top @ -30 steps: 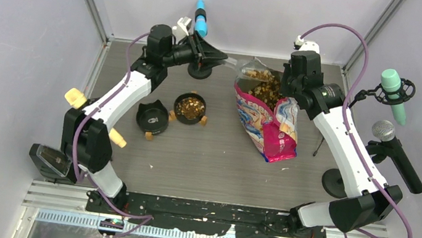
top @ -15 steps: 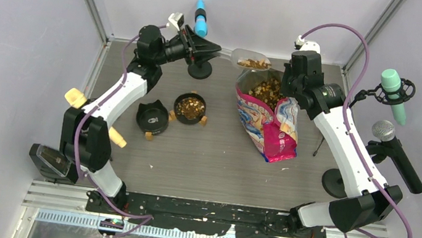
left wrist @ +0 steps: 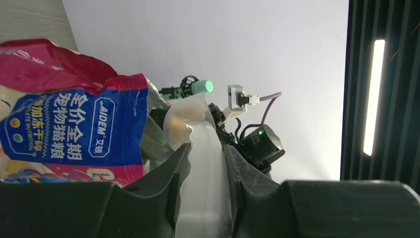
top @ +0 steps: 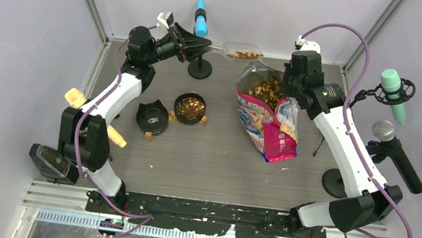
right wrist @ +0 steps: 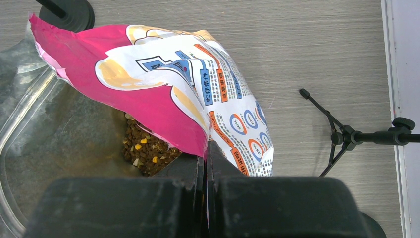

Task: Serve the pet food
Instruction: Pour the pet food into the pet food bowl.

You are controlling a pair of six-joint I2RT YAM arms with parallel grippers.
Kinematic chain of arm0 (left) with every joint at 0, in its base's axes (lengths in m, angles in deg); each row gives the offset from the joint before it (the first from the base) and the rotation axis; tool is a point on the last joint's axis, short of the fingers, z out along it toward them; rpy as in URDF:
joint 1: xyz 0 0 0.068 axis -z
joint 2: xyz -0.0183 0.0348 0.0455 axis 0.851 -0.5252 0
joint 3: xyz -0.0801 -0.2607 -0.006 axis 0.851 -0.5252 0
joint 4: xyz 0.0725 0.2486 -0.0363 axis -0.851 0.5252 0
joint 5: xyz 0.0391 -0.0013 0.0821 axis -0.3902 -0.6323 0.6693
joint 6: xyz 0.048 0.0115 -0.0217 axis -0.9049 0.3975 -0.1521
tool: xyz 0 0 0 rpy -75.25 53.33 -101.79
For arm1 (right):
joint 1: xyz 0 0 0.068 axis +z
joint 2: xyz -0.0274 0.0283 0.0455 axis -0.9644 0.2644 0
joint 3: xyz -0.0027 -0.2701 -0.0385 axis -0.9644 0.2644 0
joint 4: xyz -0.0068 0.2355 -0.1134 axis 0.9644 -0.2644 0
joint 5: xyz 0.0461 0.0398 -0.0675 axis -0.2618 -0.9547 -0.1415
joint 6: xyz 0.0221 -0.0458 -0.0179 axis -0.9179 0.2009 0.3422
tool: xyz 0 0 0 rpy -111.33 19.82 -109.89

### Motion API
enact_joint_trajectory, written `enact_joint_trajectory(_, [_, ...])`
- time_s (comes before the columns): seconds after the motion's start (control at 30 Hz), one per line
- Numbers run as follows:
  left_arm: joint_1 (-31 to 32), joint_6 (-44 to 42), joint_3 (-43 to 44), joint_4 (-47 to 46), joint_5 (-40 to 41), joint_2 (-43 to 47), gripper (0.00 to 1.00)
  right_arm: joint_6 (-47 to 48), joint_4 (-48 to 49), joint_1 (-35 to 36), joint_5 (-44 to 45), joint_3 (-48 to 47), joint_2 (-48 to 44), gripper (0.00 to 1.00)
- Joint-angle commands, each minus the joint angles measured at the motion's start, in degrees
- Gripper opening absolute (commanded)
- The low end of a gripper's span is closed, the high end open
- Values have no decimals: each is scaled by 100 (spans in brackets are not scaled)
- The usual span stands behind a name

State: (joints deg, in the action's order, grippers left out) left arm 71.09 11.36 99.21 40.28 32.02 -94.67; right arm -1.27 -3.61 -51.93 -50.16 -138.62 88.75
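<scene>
Kibble [top: 244, 54] is loose, dry and light: small hard pellets that roll and spill at any tilt. I cannot pinch it directly, so I judge the only sound hold is on a carrier. That carrier is the clear scoop [top: 250, 51], and my left gripper [top: 209, 47] is clamped on its handle, fingers narrow with the plastic between them in the wrist view. The plastic looks thin and smooth, probably slippery, so I want a firm clamp and a level wrist.

This load lies in the scoop's far end, raised off the counter [top: 221, 164], just past the mouth of the bag [top: 278, 134] towards the back wall. More kibble sits deep in the open bag. The full bowl [top: 189, 108] stands nearer the bag; the dark bowl [top: 152, 117] just beside it shows no kibble that I can make out.

My right gripper [right wrist: 204, 163] is pinched shut on the bag's rim. The bag is soft and crinkly, and I judge the mouth would slump if I let go.

In the top view the scoop's long axis runs roughly left to right, handle towards my left arm and open end pointing at my right arm. It looks near level, open side up. To serve, I judge it must swing over to the dark bowl and tip slowly, because a fast pour would bounce pellets over the rim.
</scene>
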Motion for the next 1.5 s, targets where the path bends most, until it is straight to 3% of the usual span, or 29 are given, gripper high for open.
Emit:
enact_joint_trajectory(0.0, [-387, -9, 81, -300, 16, 404, 0, -93, 50, -6, 134, -177, -271, 5])
enact_joint_trajectory(0.2, [-486, -148, 172, -126, 116, 525, 0, -83, 50, -7, 112, -172, -220, 5])
enact_joint_trajectory(0.47, [-537, 486, -133, -838, 285, 445, 0, -93, 50, -7, 76, -235, -185, 5])
enact_joint_trajectory(0.73, [-785, 64, -279, -268, 254, 752, 0, -75, 48, -4, 116, -218, -214, 5])
enact_joint_trajectory(1.03, [-1678, -885, -733, 970, 154, 1511, 0, -74, 48, -15, 106, -192, -203, 5])
enact_joint_trajectory(1.47, [-3005, -857, -2175, 991, -315, 2778, 0, -82, -127, -32, 113, -244, -74, 5])
